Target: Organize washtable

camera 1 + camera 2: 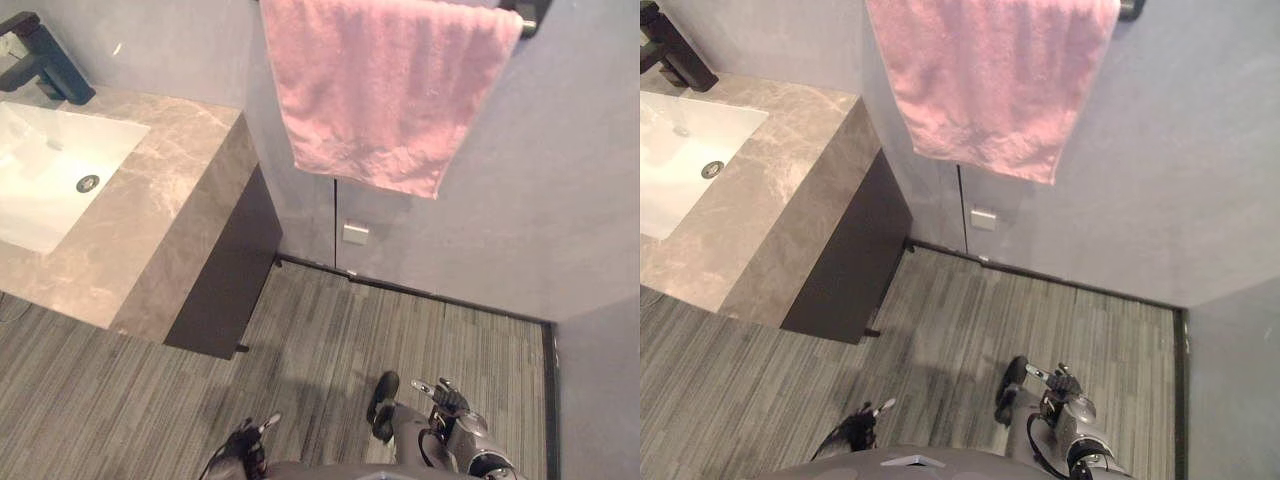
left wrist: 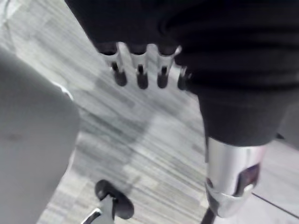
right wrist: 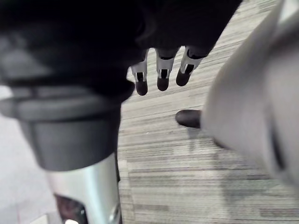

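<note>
Desk: the stone-patterned washstand desk stands at the robot's upper left, against the grey wall, with a dark cabinet under its top.
Sink: a white rectangular sink is set into the desk top, with a round drain in its floor.
Faucet: a black faucet stands upright on the desk's far edge, behind the sink.
Towel: a pink towel hangs spread flat over a dark towel bar on the wall, to the right of the desk and close beside it.
Wall plate: a small pale wall plate sits low on the wall beneath the towel.
Floor: grey striped floor lies below the towel and beside the desk.
Left hand: the left hand hangs low over the floor, far from the desk; its fingers are straight and hold nothing.
Right hand: the right hand also hangs low over the floor, its fingers straight and relaxed, empty.
</note>
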